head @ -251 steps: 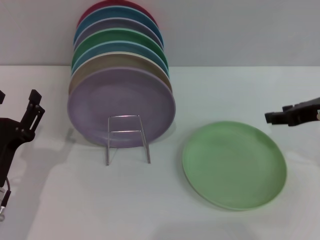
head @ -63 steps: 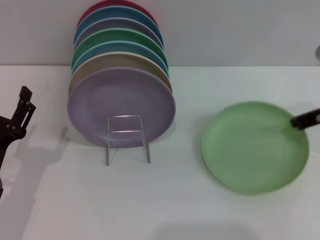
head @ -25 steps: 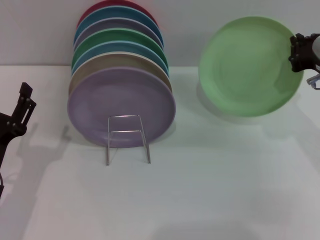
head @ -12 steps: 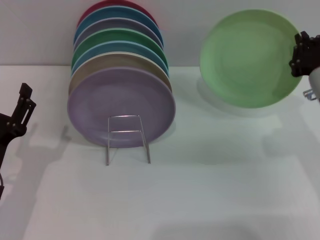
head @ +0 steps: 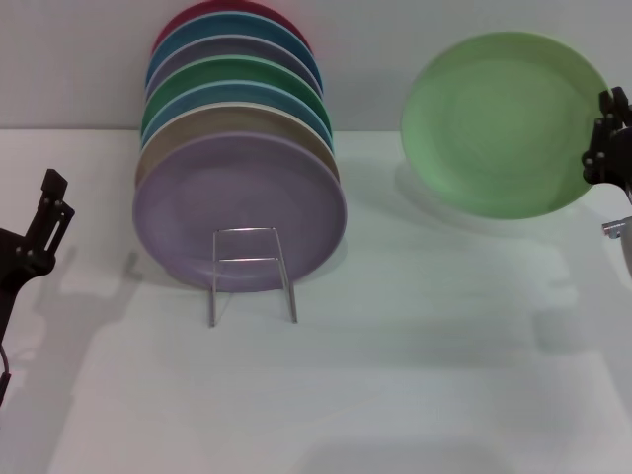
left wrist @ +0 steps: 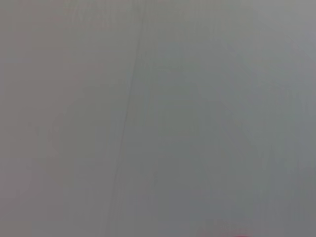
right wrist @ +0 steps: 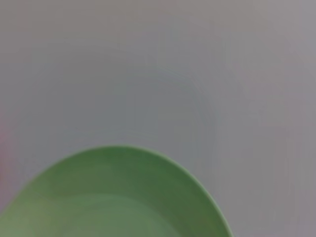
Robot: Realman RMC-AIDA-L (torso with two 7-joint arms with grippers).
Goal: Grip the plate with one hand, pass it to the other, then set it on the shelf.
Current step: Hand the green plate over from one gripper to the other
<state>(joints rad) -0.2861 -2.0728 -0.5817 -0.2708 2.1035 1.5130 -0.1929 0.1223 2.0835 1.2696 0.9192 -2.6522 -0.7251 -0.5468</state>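
White desk [head: 395, 375]: right gripper [head: 604, 148] pinches plate [head: 499, 118] aloft, far-right edge. Left gripper [head: 44, 212] waits left edge, fingers unclear. Handover, shelf [head: 251, 272] placement remain.

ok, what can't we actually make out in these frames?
- Head view: the right gripper is cut off by the frame edge at the round pastel-green matte plate, so its finger contact is hidden.
- Head view: rear plates in the thin silver wire rack show only top rims behind the lilac plate.
- Left wrist view: only blank grey; no fingers or objects.
- Right wrist view: only part of the plate; no fingers.
- Head view: the left gripper sits at the frame edge.
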